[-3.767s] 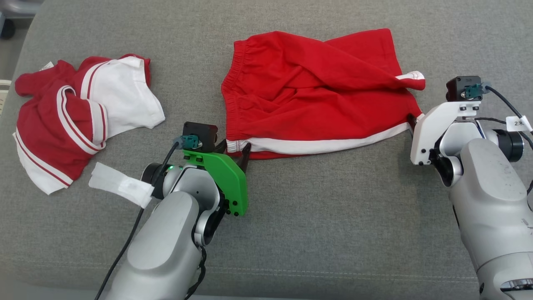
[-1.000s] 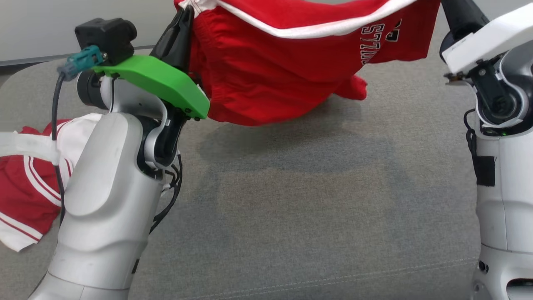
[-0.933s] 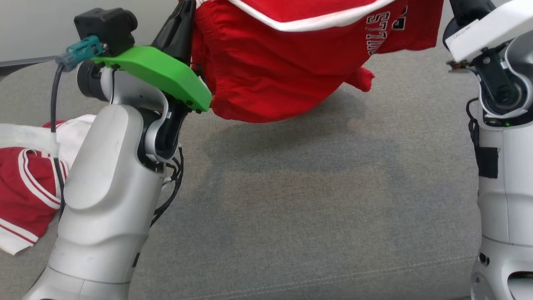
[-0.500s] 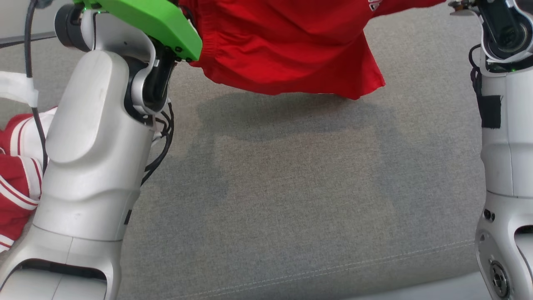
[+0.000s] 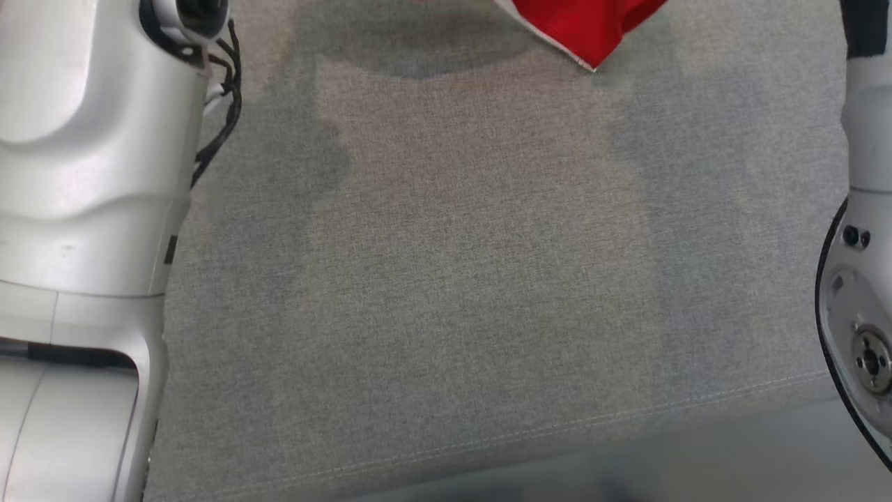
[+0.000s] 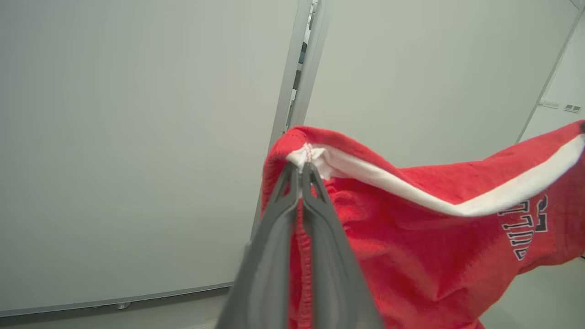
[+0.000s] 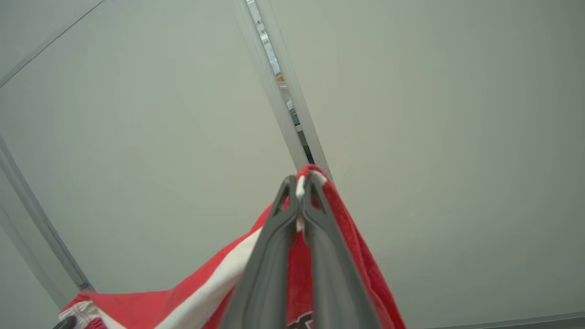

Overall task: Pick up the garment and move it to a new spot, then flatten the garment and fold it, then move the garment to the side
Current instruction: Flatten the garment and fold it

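Observation:
The garment, red shorts with a white side stripe and dark lettering [image 6: 457, 228], hangs in the air, stretched between both grippers. My left gripper [image 6: 300, 170] is shut on one white-trimmed corner of it. My right gripper [image 7: 299, 183] is shut on the other end [image 7: 338, 214], where red cloth drapes over the fingers. In the head view only the lowest red tip of the garment [image 5: 585, 28] shows at the top edge, above the grey cushion [image 5: 446, 279]. Pale arm segments stand at the left [image 5: 77, 174] and right [image 5: 860, 230] edges.
The grey fabric cushion has a stitched front seam [image 5: 557, 425] near the bottom of the head view. Both wrist views look at a pale wall with a vertical door-frame strip [image 6: 297, 77].
Both grippers have risen with the garment, lifting it off the cushion and out past the top of the head view. The head camera has tilted down, so the other red-and-white clothes left the picture.

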`<state>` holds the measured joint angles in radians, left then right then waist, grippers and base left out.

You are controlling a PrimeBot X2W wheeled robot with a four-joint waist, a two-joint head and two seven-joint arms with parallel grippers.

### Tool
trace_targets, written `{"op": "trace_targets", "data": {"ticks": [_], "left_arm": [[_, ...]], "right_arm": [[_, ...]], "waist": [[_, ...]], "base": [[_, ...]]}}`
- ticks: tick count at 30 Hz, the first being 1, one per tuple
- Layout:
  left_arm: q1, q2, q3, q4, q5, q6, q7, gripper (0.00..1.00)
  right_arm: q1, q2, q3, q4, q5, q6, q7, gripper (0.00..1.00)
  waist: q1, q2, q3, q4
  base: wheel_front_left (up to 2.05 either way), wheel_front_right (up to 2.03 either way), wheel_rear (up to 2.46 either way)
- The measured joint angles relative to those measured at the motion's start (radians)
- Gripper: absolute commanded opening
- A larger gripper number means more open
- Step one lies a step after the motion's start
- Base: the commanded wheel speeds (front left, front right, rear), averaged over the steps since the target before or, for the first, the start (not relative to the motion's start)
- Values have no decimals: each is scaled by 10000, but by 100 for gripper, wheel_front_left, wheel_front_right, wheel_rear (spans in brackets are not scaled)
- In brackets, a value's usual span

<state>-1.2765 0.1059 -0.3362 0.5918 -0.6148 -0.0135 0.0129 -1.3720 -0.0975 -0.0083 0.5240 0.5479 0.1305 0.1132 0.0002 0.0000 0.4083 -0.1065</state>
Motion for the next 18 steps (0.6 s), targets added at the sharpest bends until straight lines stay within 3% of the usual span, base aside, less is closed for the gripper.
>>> {"op": "trace_targets", "data": {"ticks": [9, 14, 18], "left_arm": [[-1520, -40, 75, 696, 721, 130, -2257, 0], [-1766, -48, -69, 959, 1091, -65, -2612, 0], [-1387, -113, -190, 1283, 1212, -305, -2708, 0]], "right_arm": [[-2013, 290, -694, 1223, -1344, 2, -3131, 0], [-2279, 387, -171, 1649, -1279, 0, -3300, 0], [-1658, 330, 543, 1812, -1024, 2, -2815, 0]], "waist": [[0, 0, 1204, 77], [1, 0, 1652, 145], [0, 0, 1982, 186]], "base": [[0, 0, 0], [0, 0, 0], [0, 0, 0]]}}
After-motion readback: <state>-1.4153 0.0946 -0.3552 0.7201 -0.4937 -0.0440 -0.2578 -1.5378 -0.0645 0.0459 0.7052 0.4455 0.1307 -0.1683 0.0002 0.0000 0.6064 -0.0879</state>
